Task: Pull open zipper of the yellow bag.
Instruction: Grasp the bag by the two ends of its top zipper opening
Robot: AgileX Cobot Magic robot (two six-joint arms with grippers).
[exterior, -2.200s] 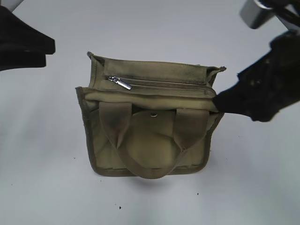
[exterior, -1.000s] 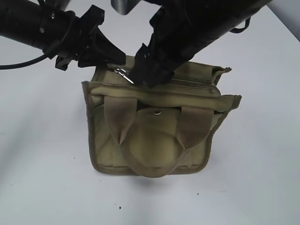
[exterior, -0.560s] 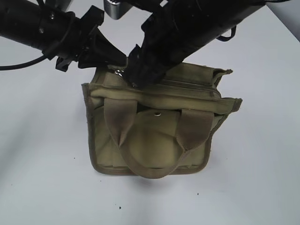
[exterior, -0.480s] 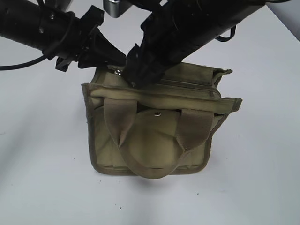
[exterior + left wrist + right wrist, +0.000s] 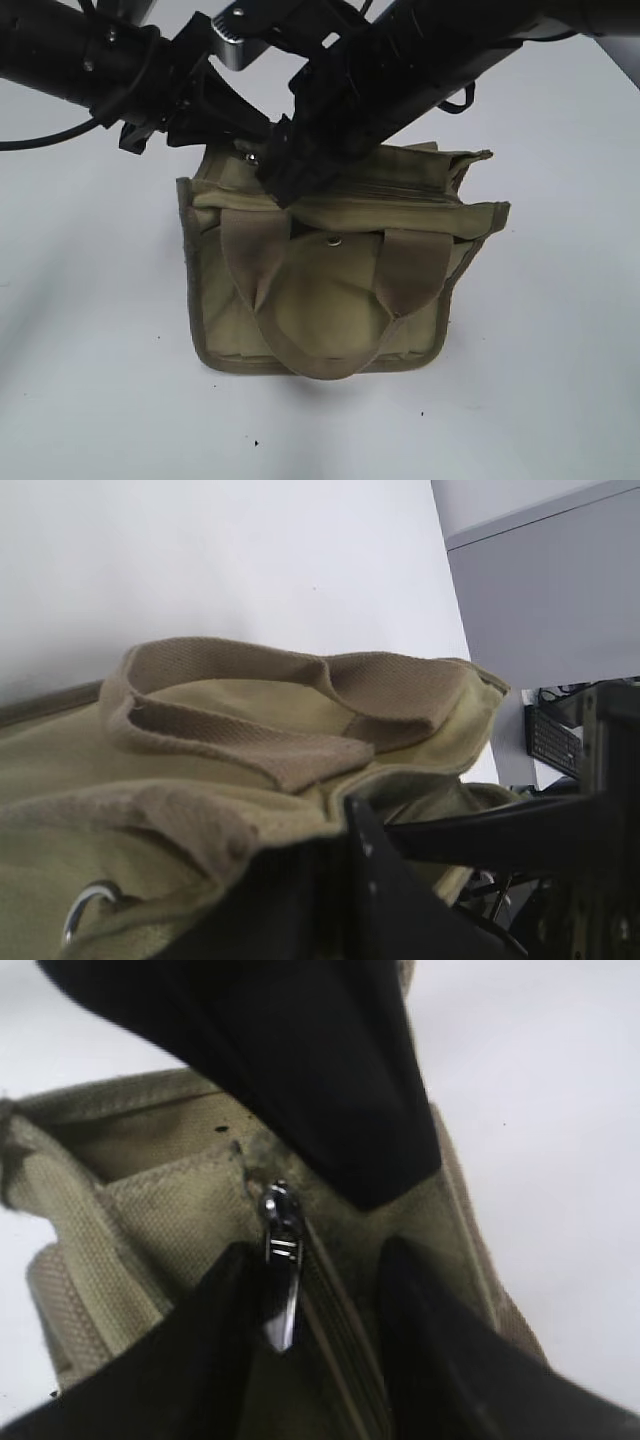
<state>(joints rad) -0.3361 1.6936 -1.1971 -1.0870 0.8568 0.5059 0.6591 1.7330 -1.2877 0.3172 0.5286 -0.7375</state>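
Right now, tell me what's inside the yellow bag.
Cannot be seen: the zipper on the yellow bag looks closed, with the pull tab between the right gripper fingers. The contents are covered.

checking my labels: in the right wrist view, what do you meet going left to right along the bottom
left finger → zipper pull tab → zipper → right finger

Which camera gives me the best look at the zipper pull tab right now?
Right wrist view: the pull tab hangs sharp between the right gripper fingers. Exterior view shows only a glint beside the arms; left wrist view doesn't show it.
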